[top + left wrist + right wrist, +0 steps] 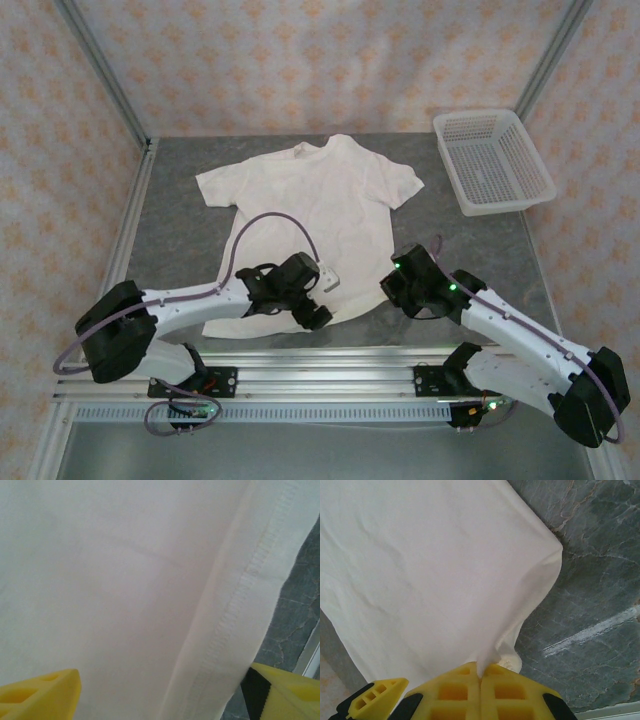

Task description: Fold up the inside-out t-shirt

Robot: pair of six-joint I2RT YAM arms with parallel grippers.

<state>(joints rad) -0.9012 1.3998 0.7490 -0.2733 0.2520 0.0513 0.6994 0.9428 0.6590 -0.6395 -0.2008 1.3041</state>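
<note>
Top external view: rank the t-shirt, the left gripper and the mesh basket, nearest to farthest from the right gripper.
1. t-shirt: held by the right gripper.
2. left gripper: to its left.
3. mesh basket: far right corner.

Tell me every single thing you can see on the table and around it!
t-shirt: one, cream-white, spread flat mid-table, collar toward the far side
basket: one, white plastic mesh, far right corner of the table, nothing seen inside
table: one, grey marbled, under everything
walls: peach with a small pattern, behind and at both sides
left arm: one, white and black, near left, reaching over the t-shirt's near hem
right arm: one, white and black, near right
left gripper: one, yellow fingers, open above the hem
right gripper: one, yellow fingers, shut on the t-shirt's edge at its near right
</note>
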